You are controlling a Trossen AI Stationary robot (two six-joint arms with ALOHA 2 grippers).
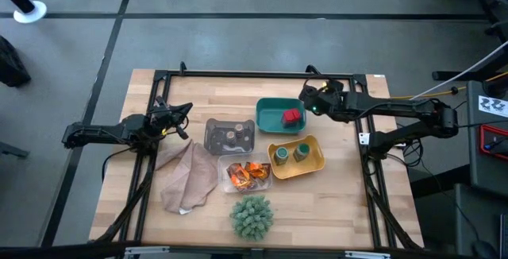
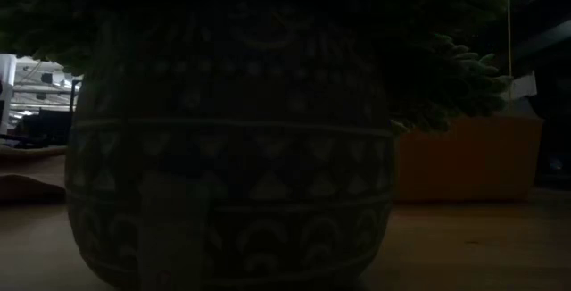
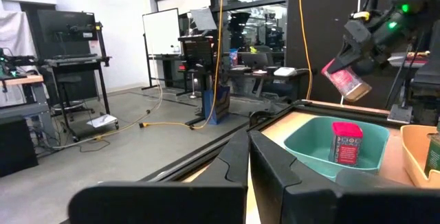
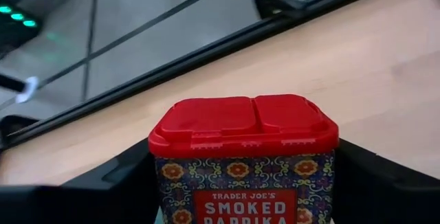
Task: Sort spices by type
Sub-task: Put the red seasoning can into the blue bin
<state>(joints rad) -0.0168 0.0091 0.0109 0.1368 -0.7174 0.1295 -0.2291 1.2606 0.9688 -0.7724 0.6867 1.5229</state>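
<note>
A red-lidded paprika tub (image 4: 244,159) is held between the fingers of the right gripper (image 1: 311,100); the fingers are spread wide against its two sides, as seen in the right wrist view; the tub is carried tilted in the air (image 3: 346,78), above the far rim of the teal tray (image 1: 270,114), which is placed at the back of the table (image 1: 198,219). A second red tub (image 1: 293,117) is seen standing upright inside that tray. Two green jars (image 1: 290,153) are kept side by side in the yellow tray (image 1: 317,164), just in front of the teal one; two small brown-topped jars (image 1: 230,135) are set in the grey tray (image 1: 214,141) to the left; the orange sachets (image 1: 248,175) are piled in the clear tray (image 1: 230,186) in front of it. A crumpled beige cloth (image 1: 186,178) is spread beside the grey tray, and a spiky green plant (image 1: 252,216) is placed at the front edge; its patterned pot (image 2: 232,184) fills the low view. The left gripper (image 1: 181,116) is parked at the table's left side, beside the cloth, its fingers pressed together with nothing between them.
</note>
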